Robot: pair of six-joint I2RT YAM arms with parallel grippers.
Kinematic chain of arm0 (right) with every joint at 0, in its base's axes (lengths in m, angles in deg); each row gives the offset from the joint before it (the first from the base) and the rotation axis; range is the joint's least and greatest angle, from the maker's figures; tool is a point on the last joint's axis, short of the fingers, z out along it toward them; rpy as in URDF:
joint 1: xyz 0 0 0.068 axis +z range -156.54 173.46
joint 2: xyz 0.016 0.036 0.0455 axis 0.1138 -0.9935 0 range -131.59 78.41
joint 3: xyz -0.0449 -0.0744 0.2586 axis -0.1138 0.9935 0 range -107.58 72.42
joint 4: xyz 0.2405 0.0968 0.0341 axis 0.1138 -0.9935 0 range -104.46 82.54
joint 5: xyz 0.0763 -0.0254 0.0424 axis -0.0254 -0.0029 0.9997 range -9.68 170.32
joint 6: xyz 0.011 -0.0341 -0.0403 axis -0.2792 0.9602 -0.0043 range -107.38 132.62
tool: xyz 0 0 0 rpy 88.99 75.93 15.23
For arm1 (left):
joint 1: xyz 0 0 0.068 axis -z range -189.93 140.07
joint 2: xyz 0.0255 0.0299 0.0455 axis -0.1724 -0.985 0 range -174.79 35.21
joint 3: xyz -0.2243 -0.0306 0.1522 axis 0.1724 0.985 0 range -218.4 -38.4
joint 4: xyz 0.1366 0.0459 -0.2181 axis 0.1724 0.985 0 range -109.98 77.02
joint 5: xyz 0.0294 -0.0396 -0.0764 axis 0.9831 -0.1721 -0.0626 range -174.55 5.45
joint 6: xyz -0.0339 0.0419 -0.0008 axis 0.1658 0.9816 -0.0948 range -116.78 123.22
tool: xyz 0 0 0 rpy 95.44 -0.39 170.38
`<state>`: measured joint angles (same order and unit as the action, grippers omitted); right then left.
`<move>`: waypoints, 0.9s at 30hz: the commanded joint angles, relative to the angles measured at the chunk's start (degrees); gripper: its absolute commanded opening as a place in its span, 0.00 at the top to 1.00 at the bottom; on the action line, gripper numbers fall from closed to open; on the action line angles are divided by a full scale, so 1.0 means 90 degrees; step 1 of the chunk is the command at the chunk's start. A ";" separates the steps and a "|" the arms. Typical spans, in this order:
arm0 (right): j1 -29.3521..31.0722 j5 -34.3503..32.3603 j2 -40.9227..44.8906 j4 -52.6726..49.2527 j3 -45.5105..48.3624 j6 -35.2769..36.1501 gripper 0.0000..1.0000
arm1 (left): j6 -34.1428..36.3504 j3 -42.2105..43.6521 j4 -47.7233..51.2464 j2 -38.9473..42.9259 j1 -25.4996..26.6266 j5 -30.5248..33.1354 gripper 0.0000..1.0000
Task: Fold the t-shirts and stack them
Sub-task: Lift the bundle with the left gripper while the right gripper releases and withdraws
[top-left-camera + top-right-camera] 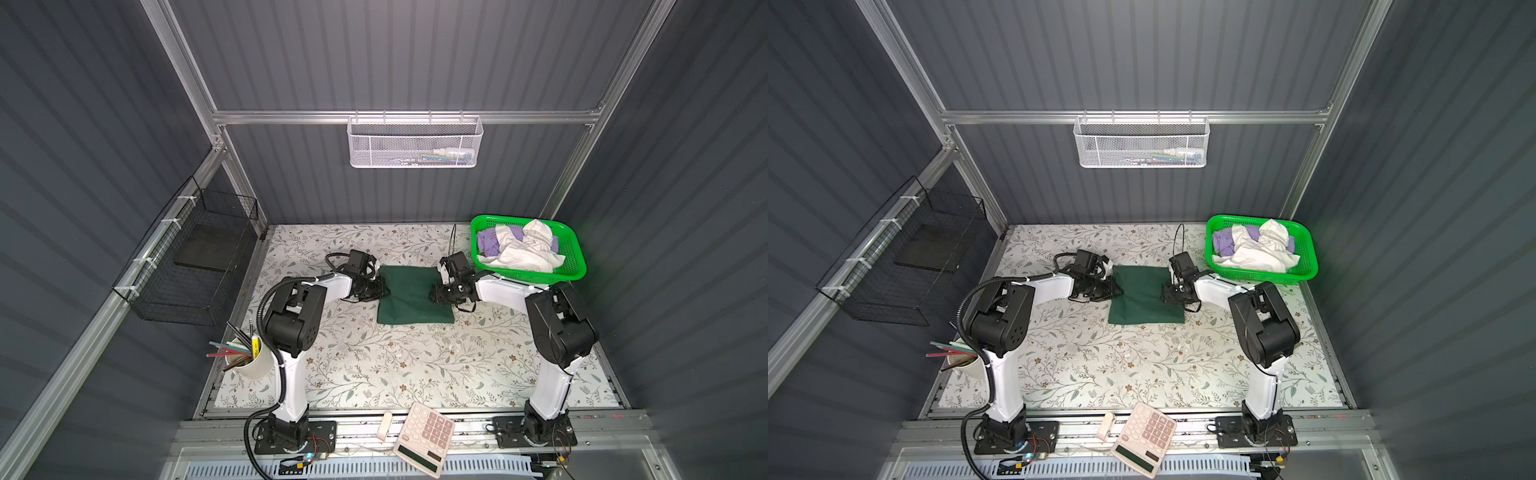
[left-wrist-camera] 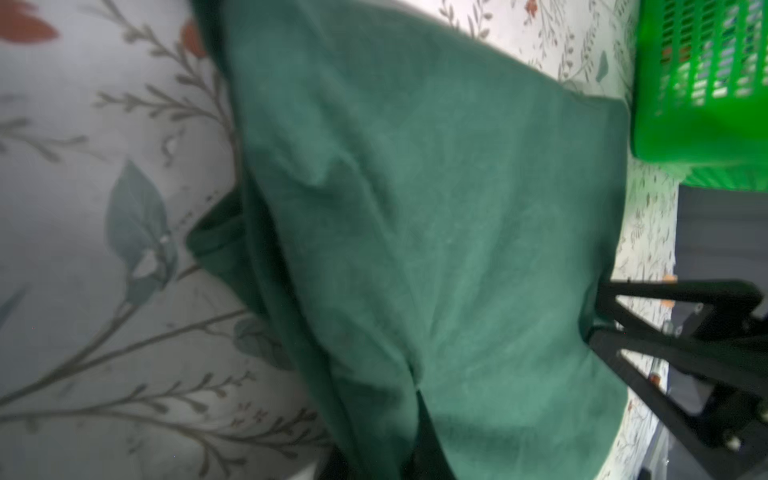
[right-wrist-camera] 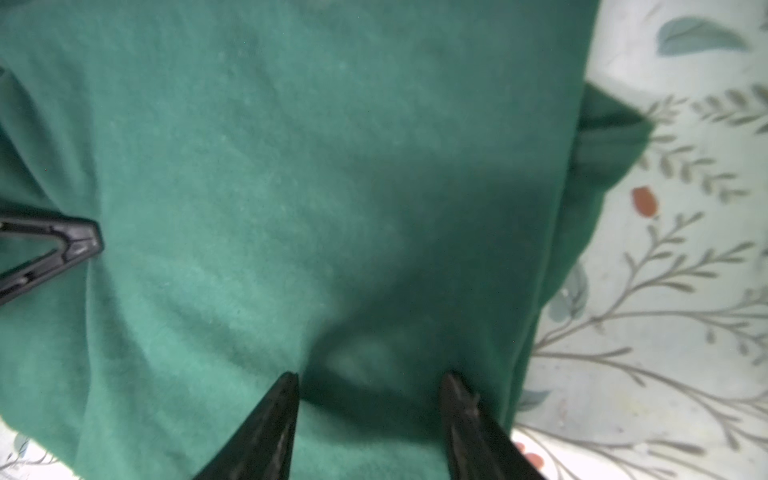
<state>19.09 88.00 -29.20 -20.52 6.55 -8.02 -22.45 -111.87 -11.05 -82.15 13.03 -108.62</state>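
A dark green t-shirt (image 1: 413,301) lies folded into a rectangle mid-table in both top views. At its left edge my left gripper (image 1: 384,289) is shut on the cloth. In the left wrist view the shirt (image 2: 436,208) bunches into a crease at the jaws and partly hides the fingers. My right gripper (image 3: 371,377) is open over the shirt's right side, both fingertips (image 3: 291,380) down on the fabric with nothing between them. White and lavender t-shirts (image 1: 525,247) sit crumpled in the green basket (image 1: 575,266) at the back right.
A cup of pencils (image 1: 253,361) stands by the left arm's base. A calculator (image 1: 424,440) lies on the front rail. A black wire rack (image 1: 195,257) hangs on the left wall and a white mesh basket (image 1: 415,141) on the back wall.
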 commanded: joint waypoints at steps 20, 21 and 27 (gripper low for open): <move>0.0481 0.1455 0.5394 0.0599 0.4127 -0.1581 0.01 | 0.1178 -0.4562 0.5346 -0.1110 0.0564 0.3661 1.00; 0.0616 0.1231 0.5621 0.0570 0.4236 -0.1679 0.01 | 0.1250 -0.4712 0.5418 -0.1154 0.0564 0.3774 1.00; 0.0956 0.0677 0.6582 0.0722 0.4603 -0.1919 0.01 | 0.1808 -0.5907 0.6033 -0.1622 0.0564 0.4689 1.00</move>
<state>27.42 96.68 28.42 -15.65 47.07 -23.50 -10.48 -159.56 37.49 -95.79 18.26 -73.76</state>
